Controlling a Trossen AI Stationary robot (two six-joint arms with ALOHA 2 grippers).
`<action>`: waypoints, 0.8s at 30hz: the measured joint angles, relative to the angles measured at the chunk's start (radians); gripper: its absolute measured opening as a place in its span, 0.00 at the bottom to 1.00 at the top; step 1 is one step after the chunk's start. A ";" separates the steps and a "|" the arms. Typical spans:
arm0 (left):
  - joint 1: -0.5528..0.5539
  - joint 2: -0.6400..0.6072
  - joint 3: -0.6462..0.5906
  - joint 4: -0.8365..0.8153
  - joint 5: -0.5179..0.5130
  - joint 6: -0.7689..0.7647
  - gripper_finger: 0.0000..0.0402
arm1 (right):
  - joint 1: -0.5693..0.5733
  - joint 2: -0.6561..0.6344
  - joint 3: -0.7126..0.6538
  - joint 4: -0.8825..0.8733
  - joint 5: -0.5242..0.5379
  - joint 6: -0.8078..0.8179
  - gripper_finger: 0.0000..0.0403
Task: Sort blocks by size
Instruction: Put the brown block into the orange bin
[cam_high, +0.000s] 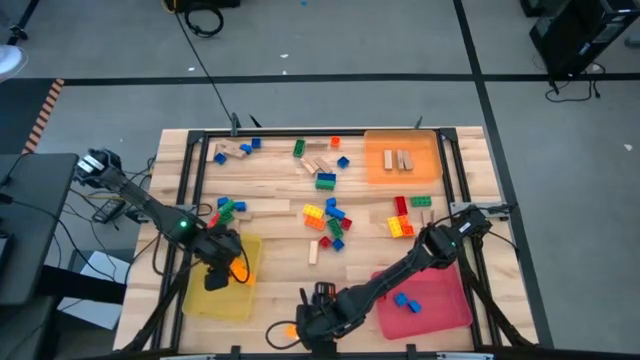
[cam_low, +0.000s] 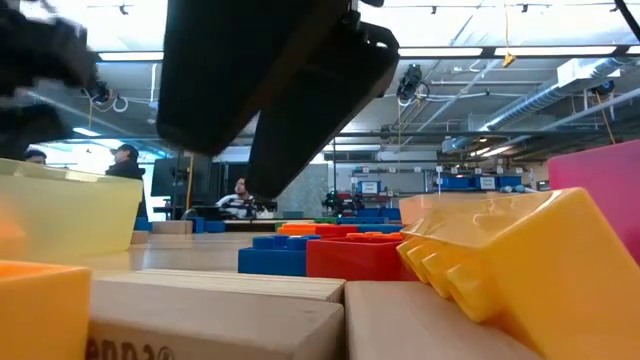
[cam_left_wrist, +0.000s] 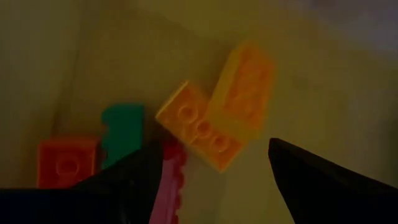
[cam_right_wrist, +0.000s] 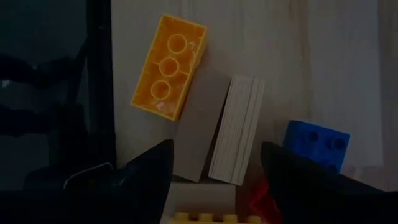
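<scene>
My left gripper (cam_high: 218, 276) hangs open over the yellow tray (cam_high: 245, 300). Below its fingers (cam_left_wrist: 214, 146) lie two yellow bricks (cam_left_wrist: 205, 127), a green one (cam_left_wrist: 121, 134), an orange one (cam_left_wrist: 65, 163) and a red one (cam_left_wrist: 173, 180). My right gripper (cam_high: 318, 320) stands open at the table's near edge, pointing steeply down. Its fingers (cam_right_wrist: 216, 148) flank two tan wooden blocks (cam_right_wrist: 239, 127) that lie side by side on the table. A yellow brick (cam_right_wrist: 169, 65) leans on them, and a blue brick (cam_right_wrist: 317, 144) lies beside them.
Loose blocks (cam_high: 330, 215) are scattered over the table's middle and far left. The orange tray (cam_high: 430, 165) at the far right holds three wooden pieces. The red tray (cam_high: 445, 305) at the near right holds blue bricks. People sit in the room beyond the table (cam_low: 125, 165).
</scene>
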 joint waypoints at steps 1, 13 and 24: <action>0.000 -0.011 0.016 0.001 -0.016 0.015 0.74 | 0.000 0.000 -0.006 0.007 0.000 0.000 0.63; 0.000 -0.177 0.132 0.003 -0.300 0.368 0.74 | 0.000 0.000 -0.049 0.104 0.007 -0.003 0.61; 0.000 -0.248 0.132 0.002 -0.486 0.418 0.74 | -0.035 -0.002 -0.129 0.120 0.006 0.028 0.56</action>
